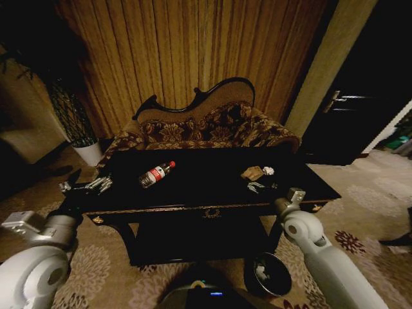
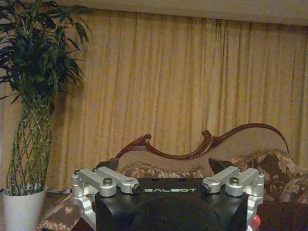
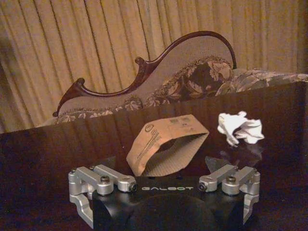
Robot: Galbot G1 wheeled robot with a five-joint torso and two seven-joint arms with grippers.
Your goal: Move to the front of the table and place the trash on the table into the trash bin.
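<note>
Directly ahead of the right gripper (image 3: 171, 180), whose jaws are spread with nothing between them, the crumpled tan paper piece (image 3: 166, 143) is seen on the table (image 1: 193, 187), a creased, hollow cardboard-like sleeve. Just beside it lies the small white wad (image 3: 240, 127). Farther toward the robot's left the clear plastic bottle (image 1: 156, 174) is laid on its side, red cap pointing away. The left gripper (image 2: 168, 185) is held open at the table's left end. The trash bin (image 1: 268, 273) stands on the floor below.
</note>
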